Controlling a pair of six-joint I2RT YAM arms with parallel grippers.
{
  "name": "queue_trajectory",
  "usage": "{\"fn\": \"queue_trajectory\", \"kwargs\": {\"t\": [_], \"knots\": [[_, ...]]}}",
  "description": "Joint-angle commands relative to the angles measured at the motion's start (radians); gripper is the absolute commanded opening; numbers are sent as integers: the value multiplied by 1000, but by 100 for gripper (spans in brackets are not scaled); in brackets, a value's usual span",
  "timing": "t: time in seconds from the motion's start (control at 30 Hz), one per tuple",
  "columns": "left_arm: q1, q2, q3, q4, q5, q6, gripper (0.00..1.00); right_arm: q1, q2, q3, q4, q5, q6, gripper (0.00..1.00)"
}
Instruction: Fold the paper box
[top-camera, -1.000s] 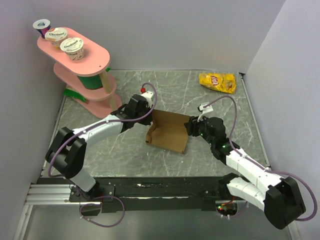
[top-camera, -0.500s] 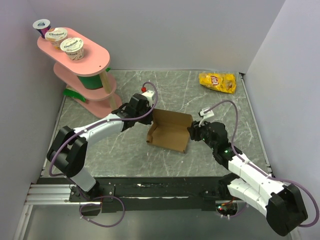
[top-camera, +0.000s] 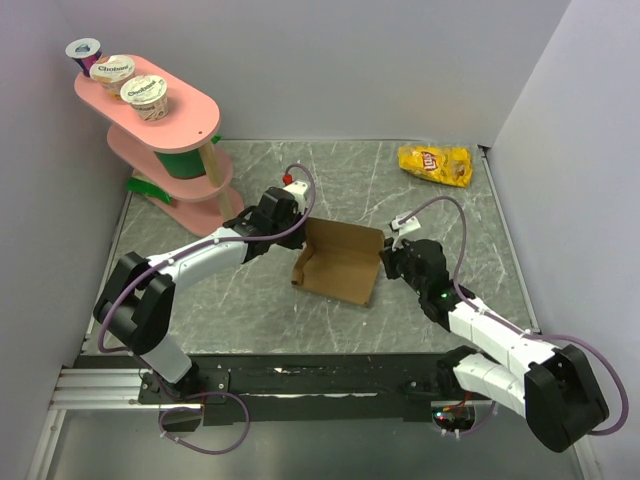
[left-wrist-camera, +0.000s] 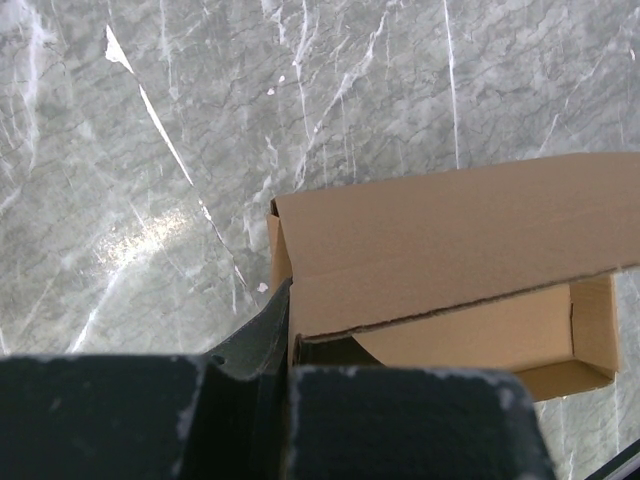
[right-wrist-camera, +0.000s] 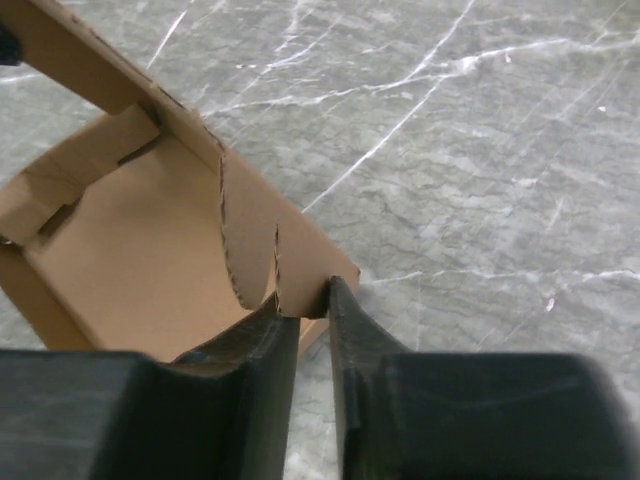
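Here, one paper box, seemingly pinched twice — left gripper, right gripper

Matt corrugated cardboard paper box, matt black plastic of my right gripper, polished marble-look table, glossy chip bag

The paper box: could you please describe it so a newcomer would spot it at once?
On the grey marble table, look at the middle. The paper box sits there, partly folded. It alone is plain brown cardboard; the chip bag is yellow.
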Motion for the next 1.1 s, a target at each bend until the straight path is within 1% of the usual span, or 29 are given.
{"fn": "queue_trajectory", "kwargs": {"t": [0.0, 0.03, 0.17, 0.3, 0.37, 0.4, 0.43, 0.57, 0.73, 0.87, 1.07], "knots": [[0, 5, 18, -21, 13, 3, 1, -3, 20, 58, 56, 37, -15, 2], [0, 6, 21, -21, 12, 2, 1, -3, 23, 73, 39, 44, -15, 0], [-3, -4, 13, -5, -2, -11, 1, 3, 57, 113, 5, 57, 49, 0], [-24, -14, -8, 21, -19, -23, 1, 35, 115, 174, -32, 127, 102, 0], [-40, -23, -17, 41, -19, -34, 1, 50, 164, 213, -56, 188, 126, 0], [-56, -27, -31, 50, -52, -40, 1, 68, 182, 228, -68, 208, 137, 0], [-64, -32, -37, 59, -57, -44, 1, 79, 201, 256, -76, 250, 148, 0], [-84, -44, -65, 107, -74, -78, 1, 142, 294, 297, -84, 352, 197, 0], [-96, -44, -93, 140, -88, -104, 1, 203, 362, 349, -131, 437, 260, 0], [-101, -50, -125, 180, -106, -129, 1, 253, 388, 352, -134, 483, 313, 0], [-110, -84, -206, 268, -154, -156, 1, 345, 414, 317, -119, 606, 399, 0]]}}
